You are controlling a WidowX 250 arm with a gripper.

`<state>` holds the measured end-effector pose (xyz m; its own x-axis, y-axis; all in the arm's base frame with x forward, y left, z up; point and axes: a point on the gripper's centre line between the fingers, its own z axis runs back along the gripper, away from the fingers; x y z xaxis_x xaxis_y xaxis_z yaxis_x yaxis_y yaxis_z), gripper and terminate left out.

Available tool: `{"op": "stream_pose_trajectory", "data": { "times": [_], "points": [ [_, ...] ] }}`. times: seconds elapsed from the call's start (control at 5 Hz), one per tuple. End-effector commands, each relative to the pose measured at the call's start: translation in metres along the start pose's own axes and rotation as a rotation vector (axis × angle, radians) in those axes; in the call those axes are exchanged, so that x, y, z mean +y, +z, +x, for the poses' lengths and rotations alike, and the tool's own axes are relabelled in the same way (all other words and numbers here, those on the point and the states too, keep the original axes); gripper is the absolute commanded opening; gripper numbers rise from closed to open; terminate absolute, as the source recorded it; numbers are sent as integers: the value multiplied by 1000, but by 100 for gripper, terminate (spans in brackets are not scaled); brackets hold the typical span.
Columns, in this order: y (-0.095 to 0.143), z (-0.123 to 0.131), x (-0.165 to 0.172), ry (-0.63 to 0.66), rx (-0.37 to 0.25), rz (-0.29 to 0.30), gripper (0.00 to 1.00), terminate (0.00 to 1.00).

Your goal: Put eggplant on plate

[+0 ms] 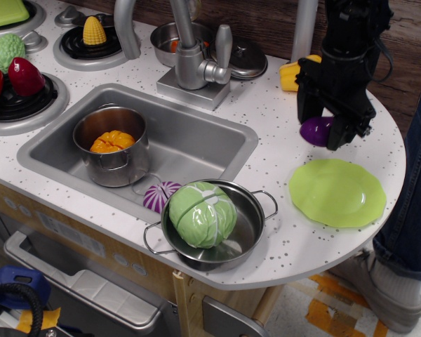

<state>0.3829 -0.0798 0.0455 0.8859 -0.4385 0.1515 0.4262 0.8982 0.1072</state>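
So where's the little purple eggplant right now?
The eggplant is at the right end of the counter, held between the fingers of the black gripper, just above the green plate and in front of the yellow toy vegetable.

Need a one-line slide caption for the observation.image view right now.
Gripper holds the purple eggplant above the counter, just short of the empty green plate.

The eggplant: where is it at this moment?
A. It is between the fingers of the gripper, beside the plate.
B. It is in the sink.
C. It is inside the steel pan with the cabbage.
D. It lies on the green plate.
A: the purple eggplant shows between the black fingers of the gripper, up and to the left of the lime-green plate, which has nothing on it.
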Motion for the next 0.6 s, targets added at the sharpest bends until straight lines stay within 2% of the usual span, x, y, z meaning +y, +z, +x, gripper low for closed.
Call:
{"op": "stream_pose_trajectory", "data": {
  "times": [0.0, 0.2, 0.4],
  "points": [
    [29, -4, -17, 67, -101, 44, 0, 0],
    [26, -11, -29, 95, -113, 17, 0, 0],
    [23, -11, -44, 125, -131, 17, 100, 0]
  ]
}}
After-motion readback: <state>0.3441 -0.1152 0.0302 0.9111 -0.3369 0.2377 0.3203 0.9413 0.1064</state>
